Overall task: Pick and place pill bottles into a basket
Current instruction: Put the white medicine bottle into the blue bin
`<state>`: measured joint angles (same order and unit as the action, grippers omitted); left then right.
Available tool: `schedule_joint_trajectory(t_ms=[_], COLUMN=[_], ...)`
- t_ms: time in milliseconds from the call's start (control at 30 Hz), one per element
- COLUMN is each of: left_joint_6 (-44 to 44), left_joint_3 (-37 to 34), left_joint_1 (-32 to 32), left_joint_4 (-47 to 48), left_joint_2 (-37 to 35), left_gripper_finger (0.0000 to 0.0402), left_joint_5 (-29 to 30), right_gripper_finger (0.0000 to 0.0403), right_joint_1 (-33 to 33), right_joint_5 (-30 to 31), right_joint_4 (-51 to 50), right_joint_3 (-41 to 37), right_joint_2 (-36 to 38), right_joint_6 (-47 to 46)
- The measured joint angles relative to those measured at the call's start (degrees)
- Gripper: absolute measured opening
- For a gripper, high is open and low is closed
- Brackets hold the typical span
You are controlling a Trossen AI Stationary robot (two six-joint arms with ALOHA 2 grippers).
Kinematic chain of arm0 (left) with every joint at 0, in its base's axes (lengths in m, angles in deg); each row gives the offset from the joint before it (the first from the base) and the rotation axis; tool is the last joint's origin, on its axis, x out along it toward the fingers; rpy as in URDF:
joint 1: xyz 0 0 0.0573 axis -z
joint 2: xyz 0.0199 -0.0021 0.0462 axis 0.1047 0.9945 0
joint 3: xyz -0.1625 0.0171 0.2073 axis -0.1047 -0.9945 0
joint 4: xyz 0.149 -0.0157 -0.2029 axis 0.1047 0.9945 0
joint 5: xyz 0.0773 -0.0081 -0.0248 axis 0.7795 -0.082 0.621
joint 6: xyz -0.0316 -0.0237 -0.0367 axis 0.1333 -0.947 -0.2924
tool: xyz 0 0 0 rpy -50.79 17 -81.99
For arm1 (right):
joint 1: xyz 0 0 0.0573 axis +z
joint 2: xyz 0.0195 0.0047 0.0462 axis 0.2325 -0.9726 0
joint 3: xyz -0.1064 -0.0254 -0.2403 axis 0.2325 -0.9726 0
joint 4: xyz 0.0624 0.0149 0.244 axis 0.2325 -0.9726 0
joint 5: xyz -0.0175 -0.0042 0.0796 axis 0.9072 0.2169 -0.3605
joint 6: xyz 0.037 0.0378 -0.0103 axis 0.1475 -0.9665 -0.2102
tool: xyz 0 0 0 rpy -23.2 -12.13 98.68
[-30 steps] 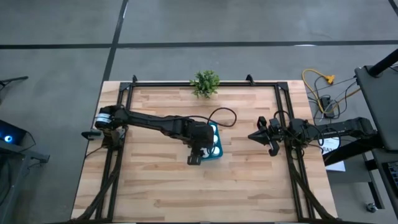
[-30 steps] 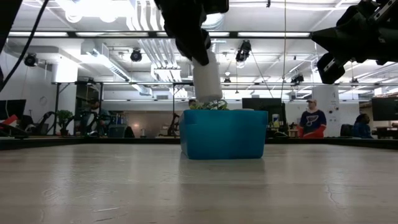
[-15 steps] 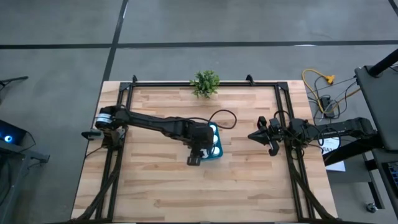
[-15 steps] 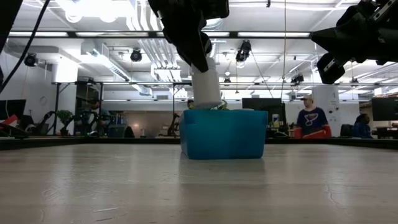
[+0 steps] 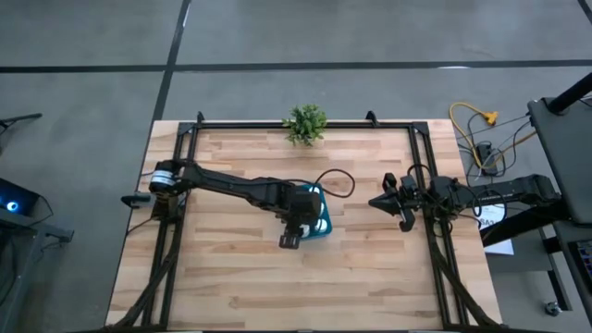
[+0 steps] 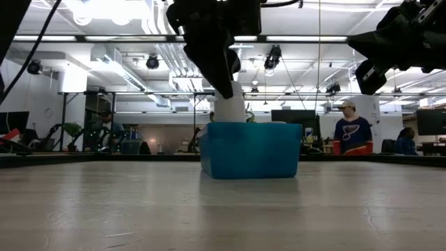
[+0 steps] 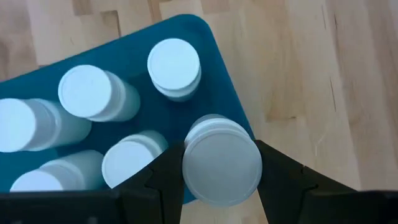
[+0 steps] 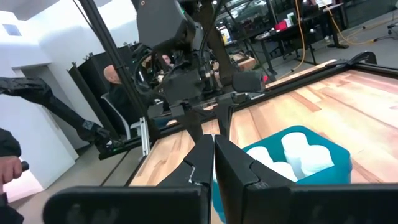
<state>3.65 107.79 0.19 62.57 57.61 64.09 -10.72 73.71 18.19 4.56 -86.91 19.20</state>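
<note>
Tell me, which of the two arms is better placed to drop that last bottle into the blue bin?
The left. Its left gripper is shut on the pill bottle, already partly lowered into the basket, where five bottles stand. The right gripper is shut and empty, off to the side of the basket.

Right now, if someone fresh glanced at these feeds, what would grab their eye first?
The left gripper, over the table's middle, holds a white pill bottle in the corner of the teal basket, where five bottles already stand. The right gripper hangs shut near the table's right edge.
</note>
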Motion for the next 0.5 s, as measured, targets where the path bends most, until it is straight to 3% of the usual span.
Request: schedule_joint_trajectory(t_ms=[500], left_joint_6=[0.1], left_joint_3=[0.0], left_joint_1=[-0.1], left_joint_4=[0.1], left_joint_2=[0.2], left_gripper_finger=[0.0145], left_joint_5=[0.1], right_gripper_finger=[0.0008], right_joint_1=[0.0], right_joint_5=[0.0], right_joint_4=[0.0], right_joint_3=[0.0], right_joint_2=[0.0], right_joint_6=[0.2])
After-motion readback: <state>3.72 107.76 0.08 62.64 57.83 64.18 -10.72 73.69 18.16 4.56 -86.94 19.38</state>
